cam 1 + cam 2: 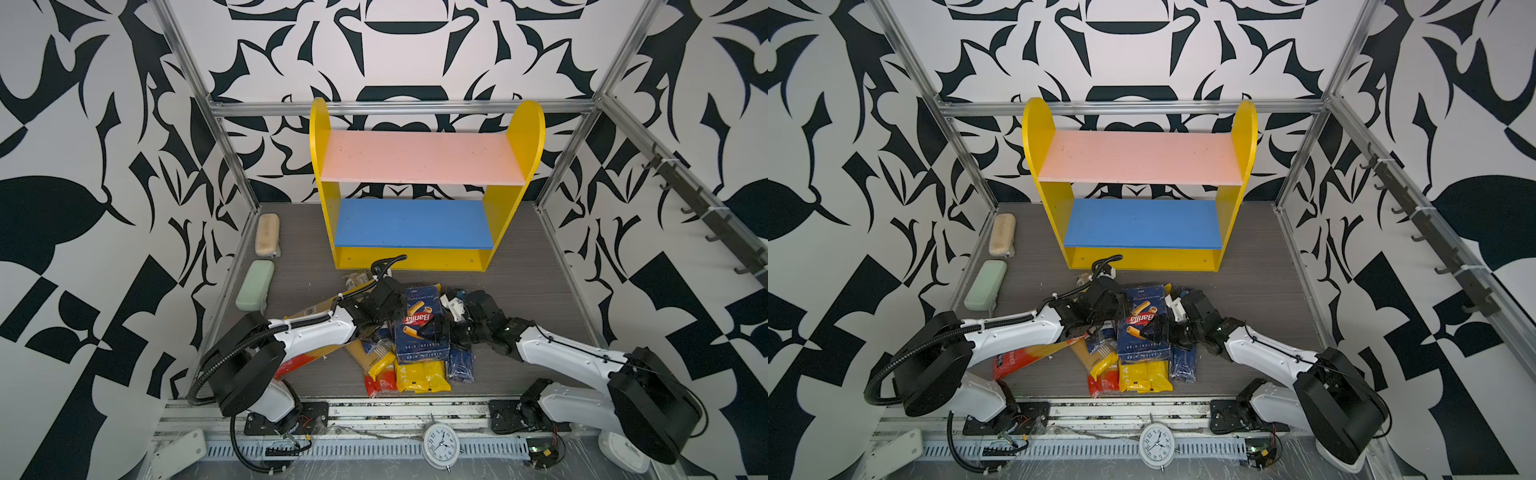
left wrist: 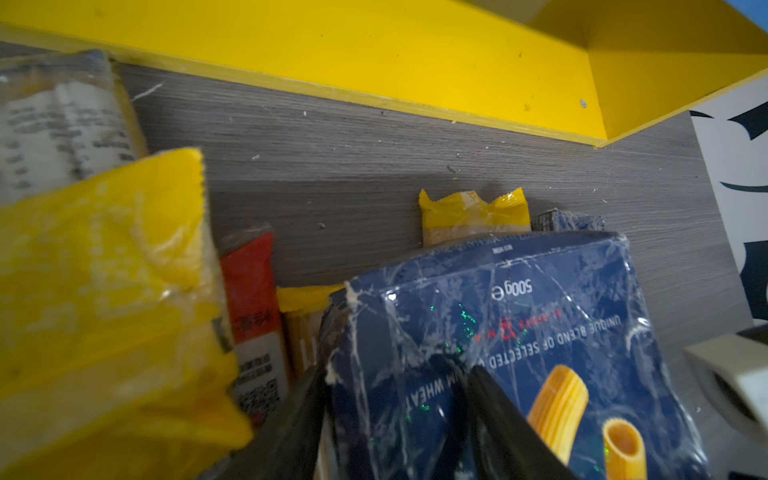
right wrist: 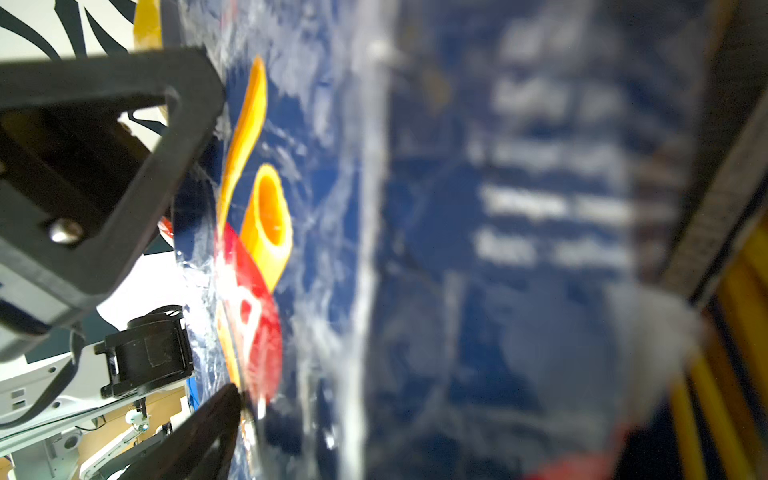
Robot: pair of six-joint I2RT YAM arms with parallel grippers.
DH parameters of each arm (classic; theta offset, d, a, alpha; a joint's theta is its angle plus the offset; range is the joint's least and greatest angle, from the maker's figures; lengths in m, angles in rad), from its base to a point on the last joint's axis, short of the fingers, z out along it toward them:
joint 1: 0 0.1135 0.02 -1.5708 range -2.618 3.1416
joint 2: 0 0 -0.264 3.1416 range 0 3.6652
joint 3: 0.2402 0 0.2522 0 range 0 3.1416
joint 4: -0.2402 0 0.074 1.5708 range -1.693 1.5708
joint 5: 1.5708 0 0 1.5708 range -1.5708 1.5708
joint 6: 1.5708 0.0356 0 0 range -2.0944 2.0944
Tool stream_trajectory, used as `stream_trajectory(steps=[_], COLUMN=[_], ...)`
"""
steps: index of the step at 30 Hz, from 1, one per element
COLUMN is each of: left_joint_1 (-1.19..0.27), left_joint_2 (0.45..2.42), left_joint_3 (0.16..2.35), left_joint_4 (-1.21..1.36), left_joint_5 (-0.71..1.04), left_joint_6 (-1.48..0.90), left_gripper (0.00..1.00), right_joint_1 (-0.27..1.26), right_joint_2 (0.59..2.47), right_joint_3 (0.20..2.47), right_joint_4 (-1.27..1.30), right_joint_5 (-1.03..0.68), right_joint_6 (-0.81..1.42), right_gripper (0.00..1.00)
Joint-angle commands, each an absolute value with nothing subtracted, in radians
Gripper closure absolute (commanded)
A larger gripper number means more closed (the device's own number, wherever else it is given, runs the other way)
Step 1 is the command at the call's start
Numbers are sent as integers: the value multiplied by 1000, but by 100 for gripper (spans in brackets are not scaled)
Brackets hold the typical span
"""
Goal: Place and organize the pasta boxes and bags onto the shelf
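My left claw (image 2: 399,374), half closed, pinches the wide Barilla box (image 1: 422,324), my right claw (image 1: 1160,328) straddles it wide, grip unclear, so next I'd lift it to the shelf (image 1: 415,258) at twelve o'clock.

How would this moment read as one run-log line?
left pincer clamped on Barilla rigatoni box | right pincer straddling same box, grip unclear | shelf bare | spaghetti bags piled on table

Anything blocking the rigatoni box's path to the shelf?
Nothing visible. Between the wide pasta box and the shelf lie only bare tabletop and flat bag ends. Its pink board and blue board hold nothing. The left arm's cable arches near the shelf front, beside the path.
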State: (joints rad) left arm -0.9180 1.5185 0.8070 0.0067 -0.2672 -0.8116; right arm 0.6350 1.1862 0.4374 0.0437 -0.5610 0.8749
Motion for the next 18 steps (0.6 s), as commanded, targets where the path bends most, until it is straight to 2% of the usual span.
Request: stream_trajectory(steps=[1, 8, 13, 17, 18], left_joint_1=[-928, -928, -928, -927, -927], left_joint_2=[1551, 1568, 1532, 1504, 1499], left_joint_3=[828, 841, 849, 872, 877], left_joint_4=[24, 40, 1, -50, -63], left_joint_5=[-186, -173, -210, -250, -260], left_joint_6=[-822, -822, -801, -774, -767], left_gripper=[43, 43, 42, 36, 34], right_joint_1=[644, 629, 609, 588, 586], right_joint_2=[1161, 1169, 1133, 1110, 1106], right_joint_3=[465, 463, 443, 427, 424], right_joint_4=[212, 264, 268, 281, 286], right_joint_5=[-672, -685, -689, -699, -702], right_joint_6=[894, 907, 917, 929, 934], right_gripper=[5, 5, 10, 30, 32])
